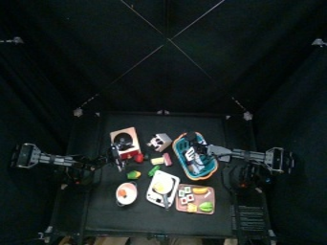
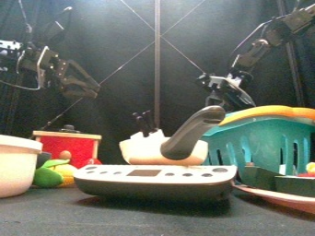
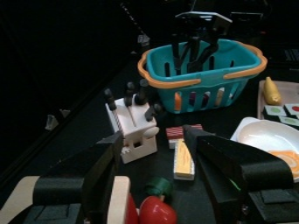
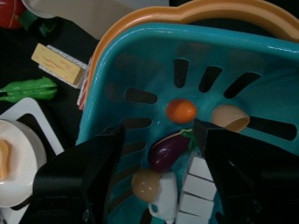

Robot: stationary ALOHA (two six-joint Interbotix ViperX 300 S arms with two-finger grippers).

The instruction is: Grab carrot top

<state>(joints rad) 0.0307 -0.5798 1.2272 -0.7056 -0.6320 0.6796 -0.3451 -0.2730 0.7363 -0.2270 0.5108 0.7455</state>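
Left gripper (image 3: 156,188) high over left part of tabletop (image 1: 109,212) — jaws apart, nothing between them; red tomato piece (image 3: 156,213) just ahead, white knife block (image 3: 133,128) beyond.

Teal basket (image 4: 222,52) on right side of tabletop, orange rim. Right gripper (image 4: 158,179) hangs above its opening — jaws apart, empty.

Carrot top (image 4: 181,111) lies on basket floor, small orange round piece, just beyond jaw tips, not touching them. Purple eggplant piece (image 4: 167,150) lies between jaws; beige egg pieces (image 4: 229,118) beside.
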